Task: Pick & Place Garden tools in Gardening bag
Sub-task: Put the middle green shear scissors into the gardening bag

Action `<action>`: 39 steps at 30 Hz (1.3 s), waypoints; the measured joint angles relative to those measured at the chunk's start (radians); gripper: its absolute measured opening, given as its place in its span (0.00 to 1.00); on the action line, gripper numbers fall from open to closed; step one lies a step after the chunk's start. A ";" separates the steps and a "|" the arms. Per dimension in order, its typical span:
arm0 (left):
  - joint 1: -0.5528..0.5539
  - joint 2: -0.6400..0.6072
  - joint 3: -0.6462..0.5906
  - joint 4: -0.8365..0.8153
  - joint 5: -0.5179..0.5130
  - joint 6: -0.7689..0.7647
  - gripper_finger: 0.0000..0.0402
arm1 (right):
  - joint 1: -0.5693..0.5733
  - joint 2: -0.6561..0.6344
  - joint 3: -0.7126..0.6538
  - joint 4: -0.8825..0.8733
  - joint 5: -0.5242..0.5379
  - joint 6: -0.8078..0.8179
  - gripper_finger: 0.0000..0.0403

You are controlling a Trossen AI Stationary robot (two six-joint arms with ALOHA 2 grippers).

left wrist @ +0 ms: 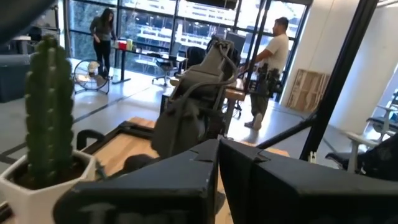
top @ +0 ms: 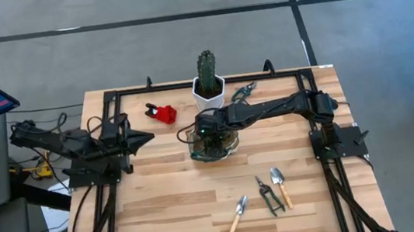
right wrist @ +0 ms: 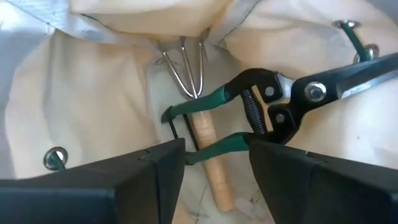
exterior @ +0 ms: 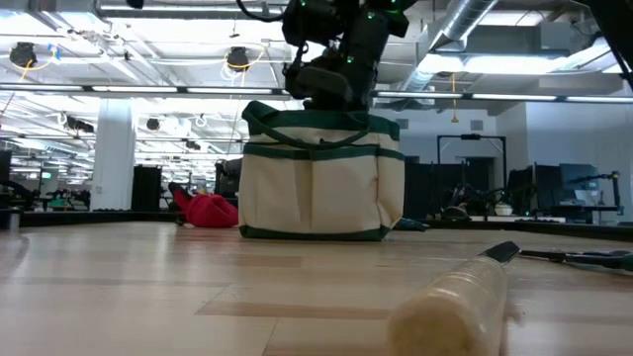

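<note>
Nearest the table's front edge, three garden tools lie loose on the wood: a wooden-handled trowel (top: 238,216) angled with its blade toward the far right, dark pruning shears (top: 268,195) lying roughly front to back, and a second trowel (top: 281,186) just beside them, blade toward the far side. Mid-table, the right gripper (top: 207,131) hangs over the open mouth of the gardening bag (exterior: 320,173), its fingers (right wrist: 124,180) spread apart and holding nothing. Inside the bag, green-handled shears (right wrist: 273,106) rest across a wooden-handled fork (right wrist: 198,118) whose tines point away from the wrist camera. Off to the left, the left gripper (top: 145,138) waits with its fingers pressed together. Farther back lie a bunched red cloth-like item (top: 163,112), a potted cactus (top: 208,81) and another small tool (top: 243,91).
</note>
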State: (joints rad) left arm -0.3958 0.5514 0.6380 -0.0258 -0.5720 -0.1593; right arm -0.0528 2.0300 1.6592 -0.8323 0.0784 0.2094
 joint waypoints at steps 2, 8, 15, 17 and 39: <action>0.000 -0.036 0.000 -0.041 0.000 -0.001 0.01 | 0.000 0.000 0.000 -0.003 -0.002 0.029 0.43; 0.001 -0.101 0.000 -0.056 -0.008 0.023 0.01 | 0.007 -0.006 0.029 -0.041 -0.001 0.046 0.44; 0.000 -0.106 0.000 -0.082 -0.056 0.056 0.01 | 0.003 -0.010 0.049 -0.015 0.036 -0.007 0.44; 0.001 -0.106 0.000 -0.111 -0.063 0.056 0.01 | 0.001 -0.010 0.049 0.008 0.048 -0.030 0.44; 0.001 -0.108 0.000 -0.159 -0.076 0.042 0.01 | -0.025 0.075 0.049 -0.008 0.079 -0.025 0.46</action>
State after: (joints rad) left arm -0.3950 0.4438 0.6380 -0.1849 -0.6479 -0.1173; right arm -0.0777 2.1054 1.7079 -0.8401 0.1577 0.1847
